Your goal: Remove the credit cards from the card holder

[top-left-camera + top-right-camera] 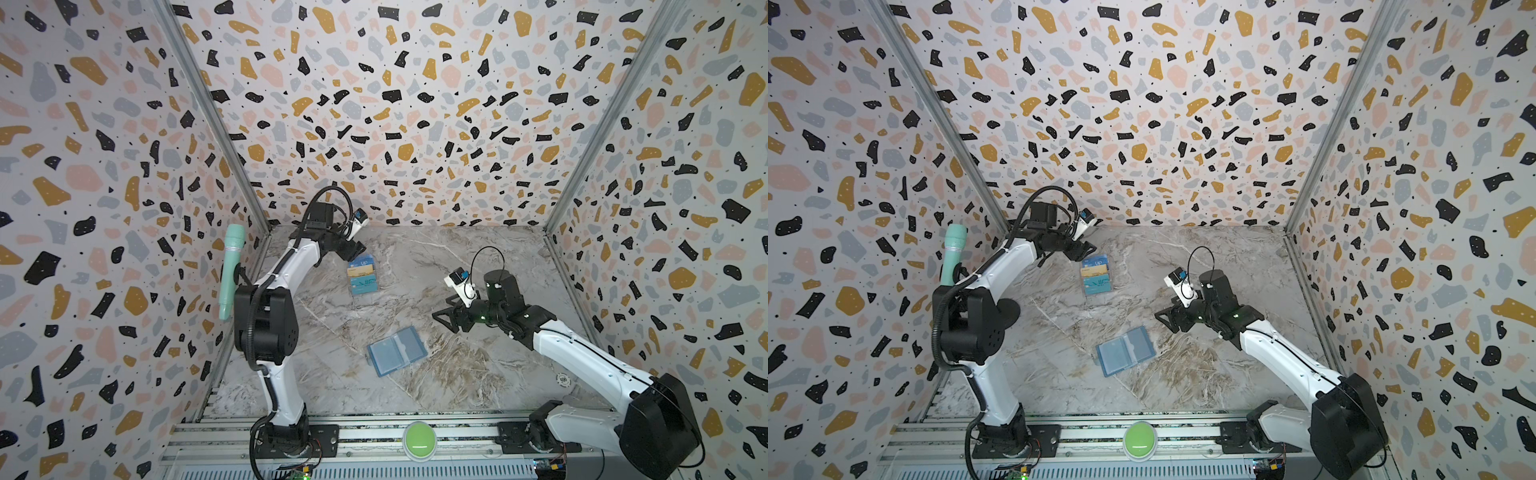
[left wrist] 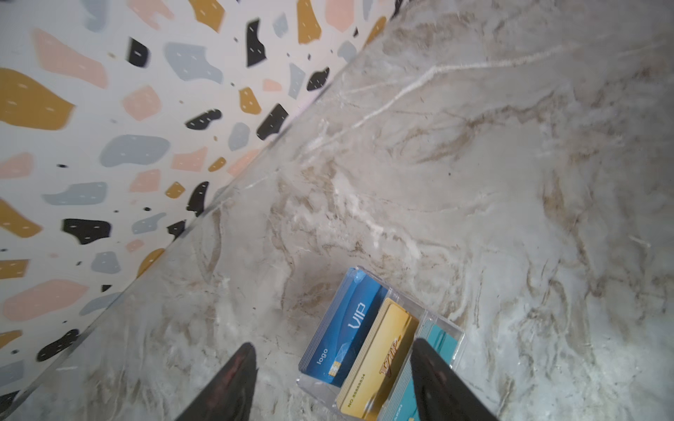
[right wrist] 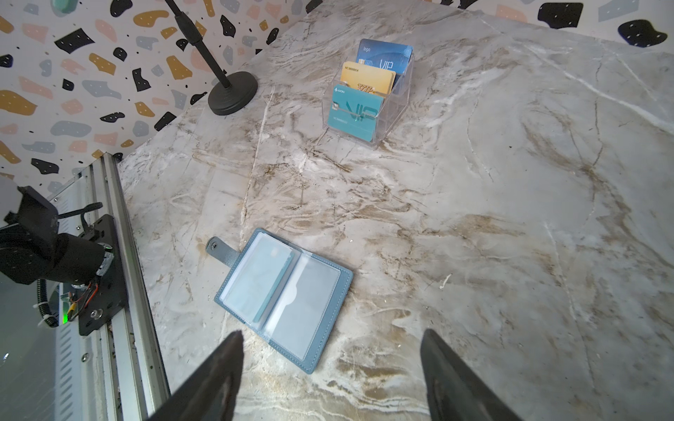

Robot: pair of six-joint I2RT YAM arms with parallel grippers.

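One marble table (image 1: 457, 374) carries everything, and both arms reach in from its near edge. The right claw (image 1: 444, 316) hangs over the middle right with its jaws spread and nothing between them. The left claw (image 1: 355, 250) is at the far left, above a clear rack (image 3: 395, 109), its jaws likewise apart and gripping nothing in the left wrist view.

The card holder (image 1: 397, 351) lies open and flat at the near middle of the table. It sits just near and left of the right claw and well apart from the left one, so the right arm is plainly the closer. Its long axis runs from near left to far right, and the fold crosses that line.

Three cards (image 1: 362, 274) stand in the rack: blue on the far tier, gold in the middle, teal nearest. Smaller still, a teal edge (image 3: 271, 288) shows through the clear pocket on the side of the snap tab (image 3: 215, 248). I take it for a card yet to be pulled, so the next reach probably falls to the right claw, down and to the near left.
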